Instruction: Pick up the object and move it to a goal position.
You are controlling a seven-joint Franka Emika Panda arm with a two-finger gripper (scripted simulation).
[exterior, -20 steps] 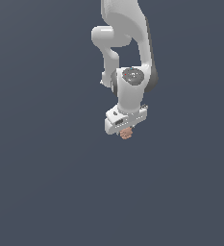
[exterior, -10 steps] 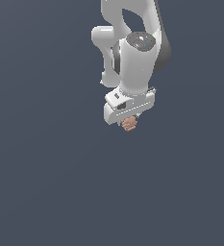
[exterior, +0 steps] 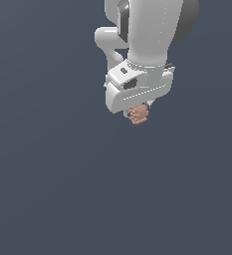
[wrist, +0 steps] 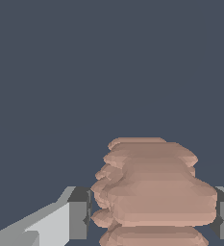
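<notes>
The object (exterior: 139,114) is a small pinkish-tan lumpy item. It hangs just under the white hand of the arm in the exterior view, held off the floor. My gripper (exterior: 137,112) is shut on it, and the hand hides most of the fingers there. In the wrist view the object (wrist: 154,192) fills the space between the two fingers (wrist: 79,220), which press on both of its sides.
Plain dark grey-blue ground (exterior: 62,189) fills both views. The white arm (exterior: 147,35) rises out of the top of the exterior view.
The arm has risen toward the camera with the object held in the gripper, so hand and object now look much larger and sit further to the exterior view's right.
</notes>
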